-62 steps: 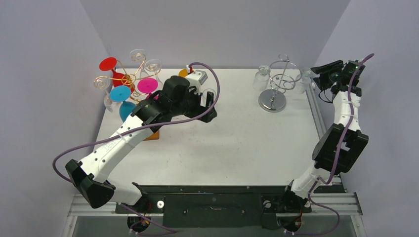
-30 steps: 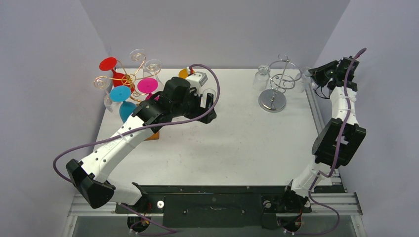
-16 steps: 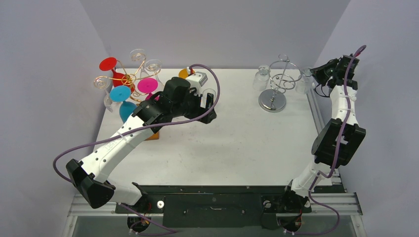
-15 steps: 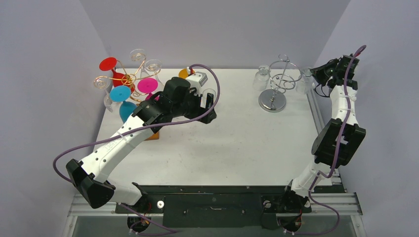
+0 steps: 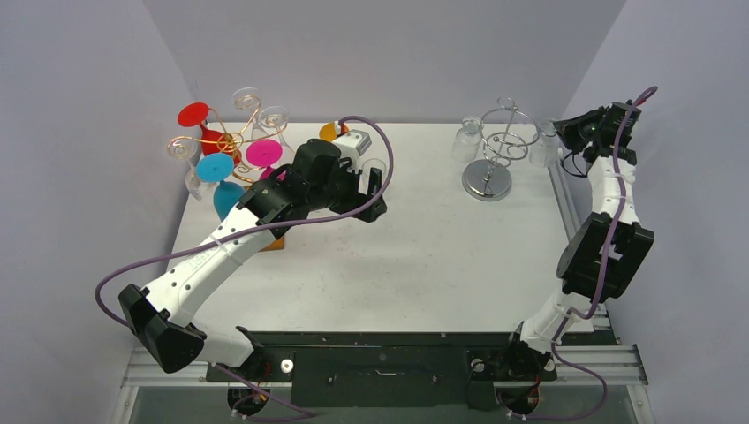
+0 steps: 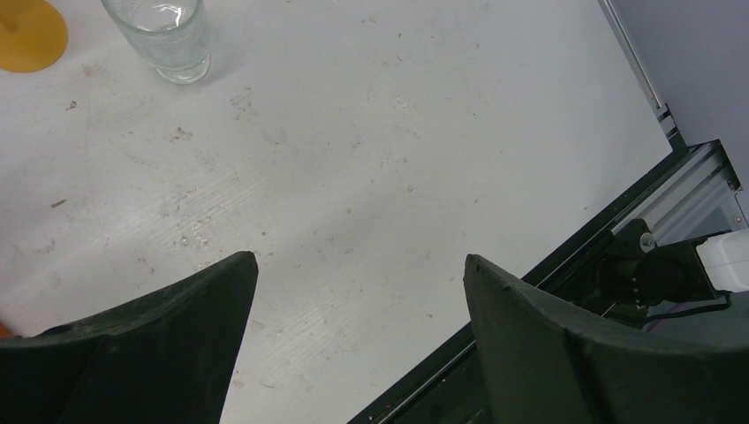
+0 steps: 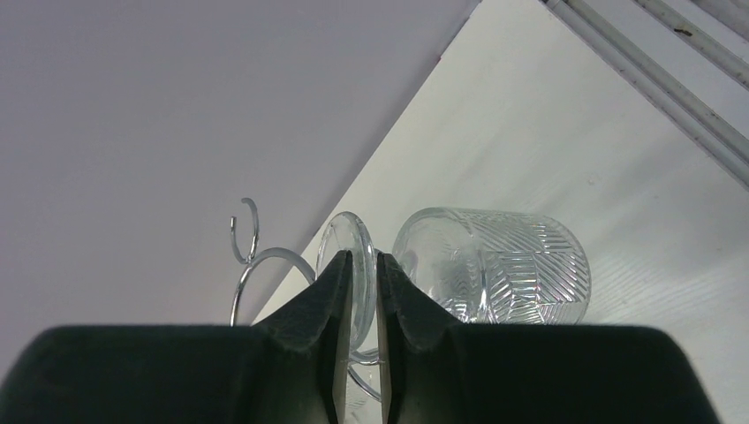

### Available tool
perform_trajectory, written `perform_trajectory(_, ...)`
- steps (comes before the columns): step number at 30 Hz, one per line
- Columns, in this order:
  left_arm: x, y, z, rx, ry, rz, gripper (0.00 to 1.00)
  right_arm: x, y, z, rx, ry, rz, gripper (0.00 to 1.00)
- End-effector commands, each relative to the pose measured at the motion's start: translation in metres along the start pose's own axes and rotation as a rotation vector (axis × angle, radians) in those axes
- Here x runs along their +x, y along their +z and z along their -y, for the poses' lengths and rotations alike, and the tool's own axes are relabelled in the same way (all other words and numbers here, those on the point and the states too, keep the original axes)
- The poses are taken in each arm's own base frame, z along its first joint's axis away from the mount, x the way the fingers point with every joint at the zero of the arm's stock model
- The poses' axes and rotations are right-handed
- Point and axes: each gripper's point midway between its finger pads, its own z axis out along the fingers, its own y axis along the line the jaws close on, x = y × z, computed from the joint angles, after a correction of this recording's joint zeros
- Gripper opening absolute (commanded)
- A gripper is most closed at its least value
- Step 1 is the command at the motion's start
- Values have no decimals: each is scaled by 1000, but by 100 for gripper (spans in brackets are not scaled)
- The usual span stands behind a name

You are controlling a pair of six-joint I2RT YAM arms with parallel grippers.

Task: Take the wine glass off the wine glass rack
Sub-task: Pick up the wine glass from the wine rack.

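Observation:
A clear wine glass (image 5: pixel 546 144) hangs upside down on the right side of the silver wire wine glass rack (image 5: pixel 500 141). My right gripper (image 5: pixel 568 135) is beside it at the table's far right edge. In the right wrist view the right gripper (image 7: pixel 362 258) is shut on the glass's flat round foot (image 7: pixel 357 231), and its cut-pattern bowl (image 7: pixel 495 265) shows just to the right. The rack's wire rings (image 7: pixel 252 265) are to the left. My left gripper (image 5: pixel 375 190) hovers open over the table's middle left, and in its own view the left gripper (image 6: pixel 360 261) holds nothing.
A second clear glass (image 5: pixel 466 140) hangs on the rack's left side. A copper rack (image 5: pixel 228 141) with several coloured glasses stands at the far left. A clear tumbler (image 6: pixel 163 35) and an orange disc (image 6: pixel 26 35) sit near the left gripper. The metal rail (image 5: pixel 558 190) lines the right edge.
The right arm has shifted toward the rack and its jaws have closed onto the wine glass's foot. The left arm has not moved.

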Motion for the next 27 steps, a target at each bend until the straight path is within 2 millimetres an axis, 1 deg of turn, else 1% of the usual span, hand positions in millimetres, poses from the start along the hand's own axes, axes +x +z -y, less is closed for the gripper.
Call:
perform_trajectory(1,-14,-3,5,18,20,61,84,-10,-17,-30,-104,8,45,0)
perform_trajectory(6,-14,-2,4,15,19,61,84,-10,-21,-30,-129,34,51,0)
perform_trajectory(9,-14,-1,4,15,20,60,84,-15,-25,-31,-152,49,64,0)
perform_trajectory(10,-28,-32,11,43,24,139,84,-14,-26,-31,-158,60,61,0)
perform_trajectory(11,-21,-16,7,27,20,98,84,-17,-28,-33,-171,68,70,0)
perform_trajectory(12,-15,-4,4,15,18,68,84,-16,-28,-32,-175,76,66,0)
perform_trajectory(13,-14,-2,4,14,18,64,84,-19,-30,-35,-192,84,77,0)
perform_trajectory(14,-13,0,4,13,17,59,84,-17,-30,-33,-197,92,69,0)
perform_trajectory(15,-13,1,4,12,18,58,84,-20,-31,-38,-220,97,80,0)
perform_trajectory(17,-13,2,3,12,17,56,84,-21,-32,-41,-241,110,76,0)
perform_trajectory(27,-11,5,3,12,17,48,84,-25,-38,-41,-311,170,86,0)
